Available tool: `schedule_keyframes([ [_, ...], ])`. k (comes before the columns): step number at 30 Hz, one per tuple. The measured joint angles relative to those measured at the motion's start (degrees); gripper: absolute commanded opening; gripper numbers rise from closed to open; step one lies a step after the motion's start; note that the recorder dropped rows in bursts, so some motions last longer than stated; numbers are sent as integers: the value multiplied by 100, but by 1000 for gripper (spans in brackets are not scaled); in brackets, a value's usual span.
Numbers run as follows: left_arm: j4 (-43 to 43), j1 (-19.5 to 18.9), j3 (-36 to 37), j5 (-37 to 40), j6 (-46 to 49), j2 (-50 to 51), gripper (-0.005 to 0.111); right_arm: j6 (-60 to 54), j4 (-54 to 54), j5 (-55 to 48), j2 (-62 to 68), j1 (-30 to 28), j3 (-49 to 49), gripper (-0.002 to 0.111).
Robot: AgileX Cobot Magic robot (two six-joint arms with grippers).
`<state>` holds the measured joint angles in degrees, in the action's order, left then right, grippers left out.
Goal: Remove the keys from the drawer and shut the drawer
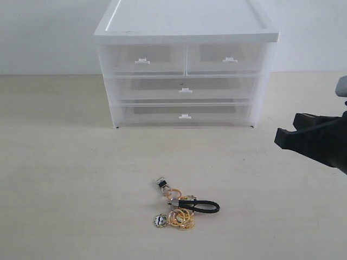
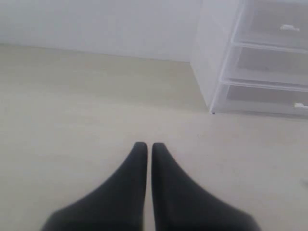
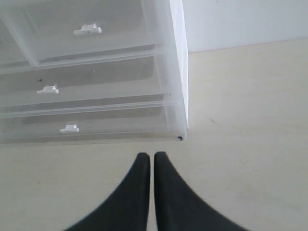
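My two claws, left gripper [image 2: 146,145] and right gripper [image 3: 151,156], each have fingers drawn together to a thin slit and grip nothing. The keys [image 1: 184,208] lie on the table [image 1: 65,179] — well in front of the cabinet [image 1: 184,21]. The drawer [image 1: 217,86] sits pushed in flush.

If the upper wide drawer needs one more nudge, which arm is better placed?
Right. The right gripper faces the drawer nearly head-on; the left gripper sees the cabinet off to one side. The drawer already looks shut, keys on the table.
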<state>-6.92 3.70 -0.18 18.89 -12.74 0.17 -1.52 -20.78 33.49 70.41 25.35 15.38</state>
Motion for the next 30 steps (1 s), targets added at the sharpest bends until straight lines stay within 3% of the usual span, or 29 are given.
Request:
schedule_keyframes([
  [6,0,0,0,0,0,0,4,-864,-111,-1380,-1889,-232,-154,0],
  [19,0,0,0,0,0,0,4,-769,-195,-1863,-6556,-2153,-1500,0],
  [23,0,0,0,0,0,0,4,-742,-195,-2148,-6990,-2467,-1500,0],
  [30,0,0,0,0,0,0,4,-1216,-195,-3075,-7012,-2526,-1500,0],
])
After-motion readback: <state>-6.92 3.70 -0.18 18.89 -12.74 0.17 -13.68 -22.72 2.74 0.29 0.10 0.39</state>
